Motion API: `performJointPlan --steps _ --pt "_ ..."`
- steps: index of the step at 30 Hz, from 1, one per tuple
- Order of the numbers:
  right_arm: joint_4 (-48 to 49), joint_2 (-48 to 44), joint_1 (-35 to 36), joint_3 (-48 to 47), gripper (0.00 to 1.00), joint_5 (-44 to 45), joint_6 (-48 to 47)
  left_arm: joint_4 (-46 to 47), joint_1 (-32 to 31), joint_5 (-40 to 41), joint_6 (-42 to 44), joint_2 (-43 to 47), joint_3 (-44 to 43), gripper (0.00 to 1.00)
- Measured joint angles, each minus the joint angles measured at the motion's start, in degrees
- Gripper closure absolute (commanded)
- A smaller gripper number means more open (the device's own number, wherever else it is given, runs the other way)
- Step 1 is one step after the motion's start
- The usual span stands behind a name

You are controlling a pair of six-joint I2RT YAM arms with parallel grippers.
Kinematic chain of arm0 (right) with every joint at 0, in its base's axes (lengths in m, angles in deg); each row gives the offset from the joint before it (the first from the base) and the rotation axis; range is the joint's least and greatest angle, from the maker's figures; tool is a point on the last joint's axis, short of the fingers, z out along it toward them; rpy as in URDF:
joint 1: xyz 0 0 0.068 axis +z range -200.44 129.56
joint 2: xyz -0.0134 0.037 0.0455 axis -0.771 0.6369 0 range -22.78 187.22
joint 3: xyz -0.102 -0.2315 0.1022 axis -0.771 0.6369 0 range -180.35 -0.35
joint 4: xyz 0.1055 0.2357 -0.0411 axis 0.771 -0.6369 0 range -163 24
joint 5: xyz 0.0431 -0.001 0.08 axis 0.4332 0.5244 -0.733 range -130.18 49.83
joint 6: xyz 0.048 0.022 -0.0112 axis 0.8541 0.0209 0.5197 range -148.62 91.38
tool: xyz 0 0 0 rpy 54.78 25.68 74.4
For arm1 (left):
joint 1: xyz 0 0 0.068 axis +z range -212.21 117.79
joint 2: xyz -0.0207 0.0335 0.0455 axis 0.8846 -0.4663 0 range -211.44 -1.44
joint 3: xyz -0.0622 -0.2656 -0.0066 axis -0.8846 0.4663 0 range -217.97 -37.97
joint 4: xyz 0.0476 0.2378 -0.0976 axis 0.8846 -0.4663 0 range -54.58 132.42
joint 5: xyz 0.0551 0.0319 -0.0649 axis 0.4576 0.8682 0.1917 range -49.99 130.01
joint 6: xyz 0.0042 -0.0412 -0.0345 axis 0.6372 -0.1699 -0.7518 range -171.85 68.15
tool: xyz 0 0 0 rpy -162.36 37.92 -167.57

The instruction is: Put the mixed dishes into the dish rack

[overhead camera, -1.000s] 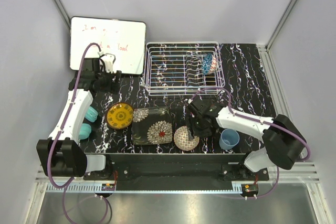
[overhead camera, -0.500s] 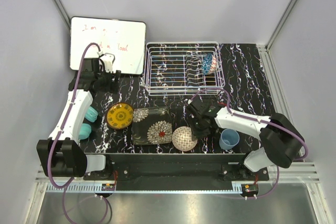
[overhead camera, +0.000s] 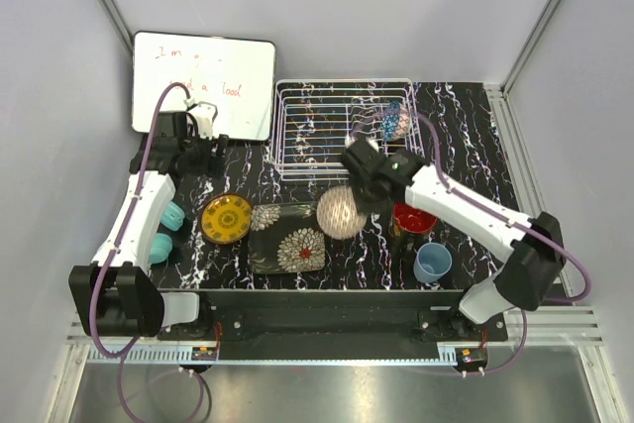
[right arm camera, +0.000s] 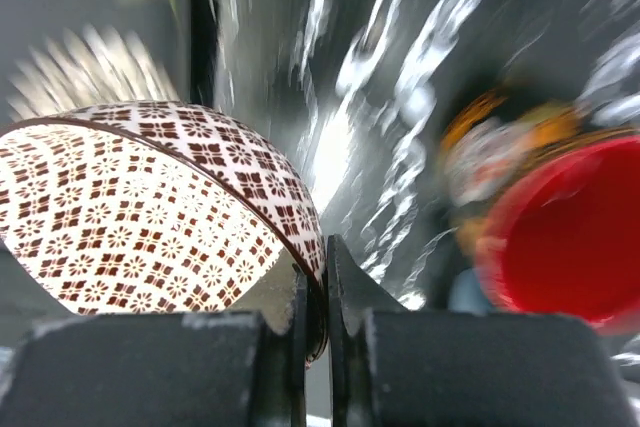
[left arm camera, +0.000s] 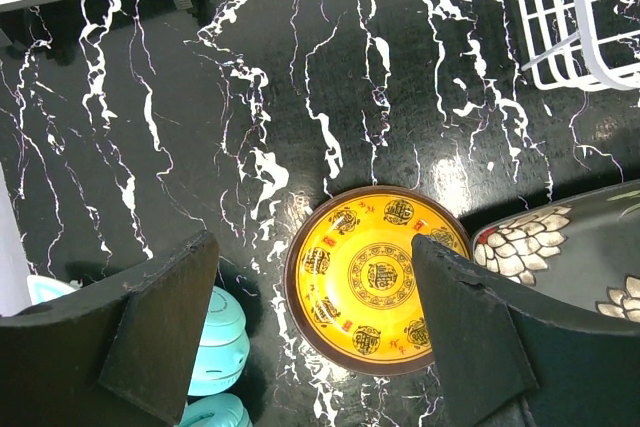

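Note:
My right gripper (overhead camera: pixel 357 201) is shut on the rim of the beige patterned bowl (overhead camera: pixel 340 213), which hangs tilted above the table in front of the dish rack (overhead camera: pixel 327 136). In the right wrist view the two jaws pinch the bowl's (right arm camera: pixel 140 217) edge at the gripper (right arm camera: pixel 318 277). A blue patterned bowl (overhead camera: pixel 396 121) stands in the rack. The black mug (overhead camera: pixel 413 220) with its red inside and the light-blue cup (overhead camera: pixel 433 263) sit to the right. The yellow plate (overhead camera: pixel 226 218) and the dark floral plate (overhead camera: pixel 287 237) lie on the table. My left gripper (left arm camera: pixel 315 245) hovers open above the yellow plate (left arm camera: pixel 378 277).
A whiteboard (overhead camera: pixel 203 81) leans at the back left. Teal headphones (overhead camera: pixel 163 230) lie by the left arm, beside the yellow plate. The rack's corner (left arm camera: pixel 580 7) and the floral plate (left arm camera: pixel 570 247) show in the left wrist view. The mug (right arm camera: pixel 570 237) blurs at right.
The right gripper closed on the beige bowl's rim, then lifted it up and back towards the rack, uncovering the mug. The left arm stayed still.

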Motion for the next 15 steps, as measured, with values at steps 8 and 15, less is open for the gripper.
performJointPlan --steps 8,15 --pt "-14.34 9.64 1.16 -36.11 1.00 35.91 -8.79 0.39 0.00 -0.20 0.00 0.00 0.00 0.19" --pt "-20.13 29.35 -1.44 -42.40 1.00 61.57 -7.41 0.20 0.00 -0.20 0.63 0.00 -0.02 0.19"
